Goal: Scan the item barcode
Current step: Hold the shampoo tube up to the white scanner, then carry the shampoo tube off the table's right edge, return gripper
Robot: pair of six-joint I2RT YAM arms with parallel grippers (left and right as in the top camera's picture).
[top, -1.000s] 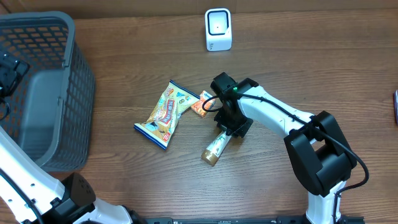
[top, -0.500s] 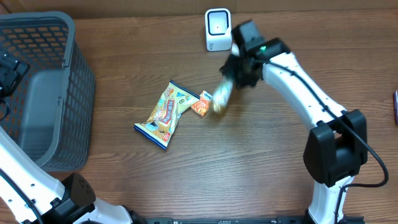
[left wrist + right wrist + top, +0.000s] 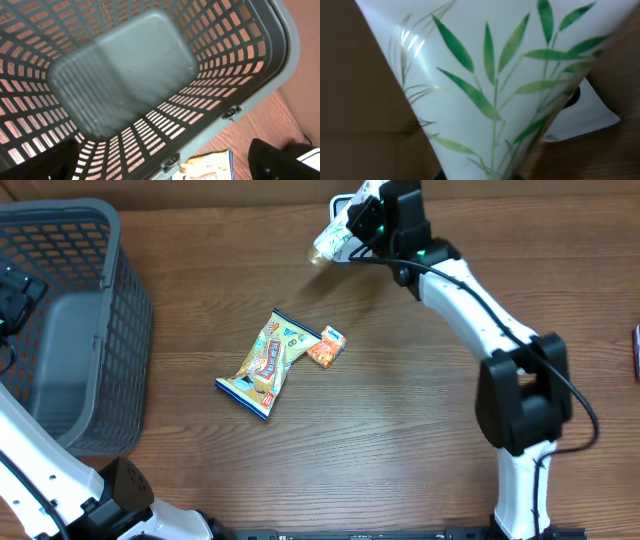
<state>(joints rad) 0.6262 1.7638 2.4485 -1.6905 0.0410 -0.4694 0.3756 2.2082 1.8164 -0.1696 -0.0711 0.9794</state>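
1. Now my right gripper [image 3: 352, 225] is clamped on the leaf-print packet [image 3: 485, 90], up at twelve o'clock, just beside the scanner [image 3: 341, 201].
2. My left gripper [image 3: 165, 157] hangs wide open over the basket [image 3: 270, 60] at nine o'clock.

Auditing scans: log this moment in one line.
right gripper: shut on bamboo-print packet | packet at scanner | left gripper: open over basket

The leaf-printed packet [image 3: 328, 242] has been lifted and carried by the right gripper [image 3: 352, 225] up against the scanner [image 3: 341, 200]
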